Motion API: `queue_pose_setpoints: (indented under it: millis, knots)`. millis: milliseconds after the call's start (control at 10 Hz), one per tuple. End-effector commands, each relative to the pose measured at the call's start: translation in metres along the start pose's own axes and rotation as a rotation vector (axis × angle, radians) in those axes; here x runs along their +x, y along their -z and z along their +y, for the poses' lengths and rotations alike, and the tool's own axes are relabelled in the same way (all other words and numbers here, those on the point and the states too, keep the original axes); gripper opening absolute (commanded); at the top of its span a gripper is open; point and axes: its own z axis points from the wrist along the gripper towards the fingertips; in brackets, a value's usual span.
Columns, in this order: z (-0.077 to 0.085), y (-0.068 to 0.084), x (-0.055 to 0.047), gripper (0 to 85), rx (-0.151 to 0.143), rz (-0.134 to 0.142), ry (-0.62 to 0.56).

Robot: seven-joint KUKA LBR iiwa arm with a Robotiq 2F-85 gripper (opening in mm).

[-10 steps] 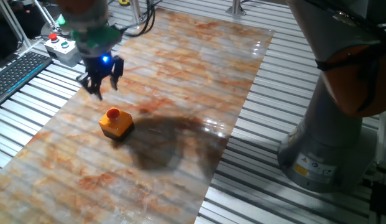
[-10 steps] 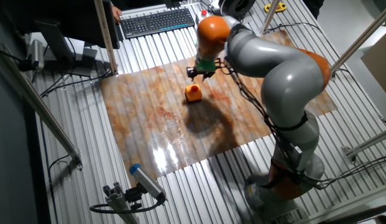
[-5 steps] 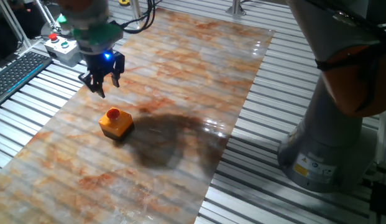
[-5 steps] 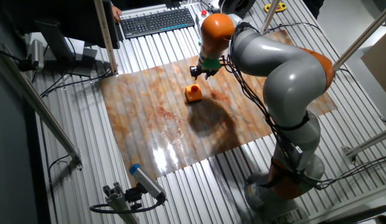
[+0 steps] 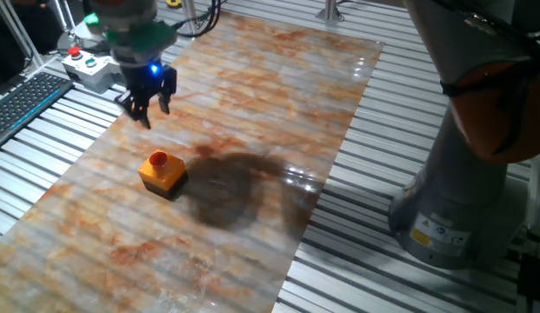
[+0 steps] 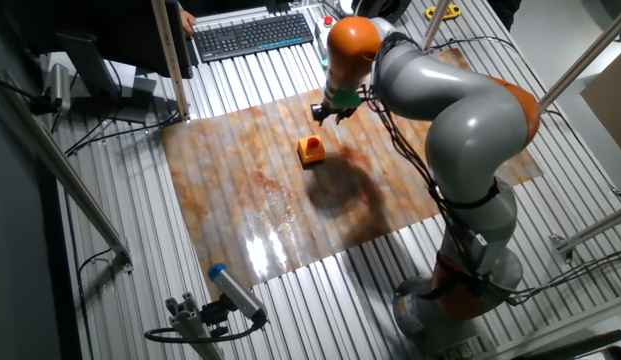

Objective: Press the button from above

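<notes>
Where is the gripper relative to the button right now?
In one fixed view the gripper hangs above the marbled board, up and slightly left of the button, not touching it. The grey control box is behind.

Arm: thick rounded links, glossy silver-grey, with orange bands at the joints and an orange dome at the wrist. Base: grey cylinder bearing a small label, its print too small to read. Cables: black, run along the upper links. Gripper: black fingers below a green collar; a small blue light glowed on its body.
</notes>
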Motion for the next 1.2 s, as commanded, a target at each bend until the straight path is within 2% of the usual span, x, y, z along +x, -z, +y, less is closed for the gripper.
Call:
queue_pose_setpoints:
  millis: [0, 100, 200, 300, 400, 700, 800, 1100]
  knots:
    - [-0.026, 0.002, -0.001, 51.0, 0.004, -0.01, 0.022]
    - [-0.04, 0.002, 0.003, 51.0, 0.022, -0.029, 0.037]
    - [-0.049, 0.002, 0.005, 51.0, 0.013, -0.028, 0.05]
    - [-0.051, 0.003, 0.004, 51.0, -0.001, -0.022, 0.051]
    - [-0.052, 0.003, 0.004, 51.0, -0.002, -0.022, 0.044]
    - [-0.051, -0.002, -0.003, 51.0, 0.001, -0.037, 0.025]
    - [-0.05, 0.0, -0.005, 51.0, 0.013, -0.037, 0.014]
    - [-0.051, 0.001, -0.005, 51.0, 0.009, -0.03, 0.012]
